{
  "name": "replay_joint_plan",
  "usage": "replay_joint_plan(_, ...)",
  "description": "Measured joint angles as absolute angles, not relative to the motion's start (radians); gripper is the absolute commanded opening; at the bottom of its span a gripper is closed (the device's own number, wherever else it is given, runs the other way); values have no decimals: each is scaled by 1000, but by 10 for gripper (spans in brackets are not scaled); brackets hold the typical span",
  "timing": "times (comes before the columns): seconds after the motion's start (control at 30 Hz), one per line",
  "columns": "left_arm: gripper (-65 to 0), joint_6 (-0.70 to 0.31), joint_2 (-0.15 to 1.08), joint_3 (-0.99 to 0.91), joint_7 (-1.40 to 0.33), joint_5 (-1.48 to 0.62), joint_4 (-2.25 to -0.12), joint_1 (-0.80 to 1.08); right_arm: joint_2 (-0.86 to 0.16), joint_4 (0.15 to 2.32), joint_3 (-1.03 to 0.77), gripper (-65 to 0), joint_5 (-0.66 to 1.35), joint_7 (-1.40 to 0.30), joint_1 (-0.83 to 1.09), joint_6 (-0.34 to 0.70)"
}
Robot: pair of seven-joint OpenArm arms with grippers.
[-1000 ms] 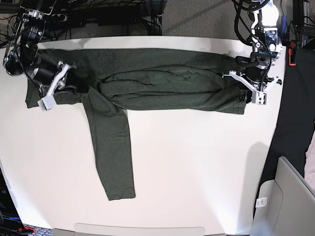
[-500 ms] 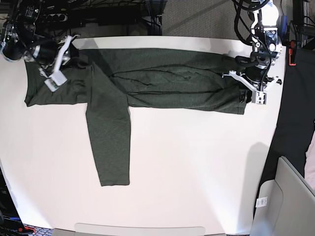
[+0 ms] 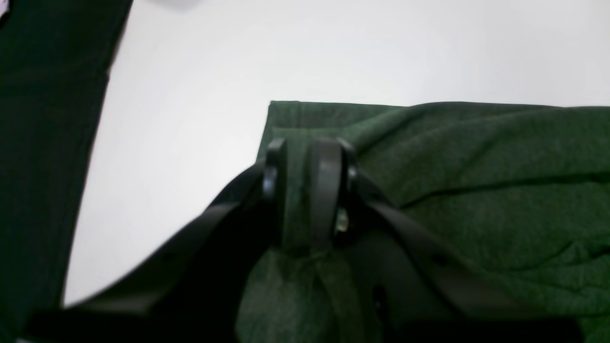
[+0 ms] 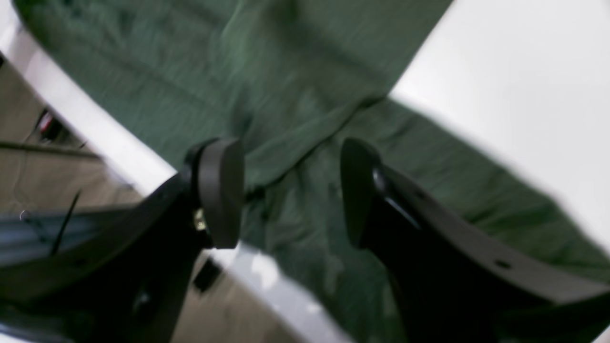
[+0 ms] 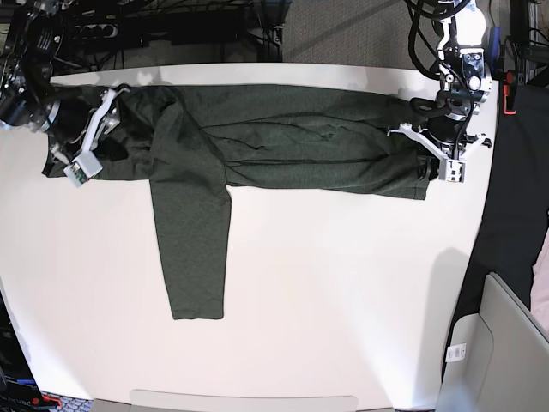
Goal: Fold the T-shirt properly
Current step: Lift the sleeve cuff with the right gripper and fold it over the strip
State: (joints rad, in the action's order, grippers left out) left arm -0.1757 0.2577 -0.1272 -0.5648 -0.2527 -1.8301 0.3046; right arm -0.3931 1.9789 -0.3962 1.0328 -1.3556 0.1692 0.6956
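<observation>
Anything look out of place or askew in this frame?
One sleeve of the T-shirt hangs straight down from the otherwise lengthwise-folded body, unfolded. The body shows wrinkles. Nothing looks damaged.

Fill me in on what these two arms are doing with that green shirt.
A two-armed robot is folding a T-shirt that lies stretched along the far side of a white table. The left end effector is shut on a pinch of fabric at one end of the shirt. At the other end, the right end effector hangs open above the cloth, gripping nothing. One long sleeve lies straight out across the table, not yet folded in.
</observation>
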Motion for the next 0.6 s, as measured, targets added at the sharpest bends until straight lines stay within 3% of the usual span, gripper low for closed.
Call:
replay_joint_plan(0.23,-557,-175,257,-127,-565,-249,-1829,304,-278,1693,-430,-398,826,-1256,-62,692)
replay_joint_plan(0.4,-557,-175,261,-127,-565,-249,-1828,306,-167,1491,-424,-398,593,-1232,-268,701)
replay_joint_plan(0.6,-557,-175,258,-126,-564,-250,-1827,304,-61,1409,-430,-397,262,-1111,-400,692)
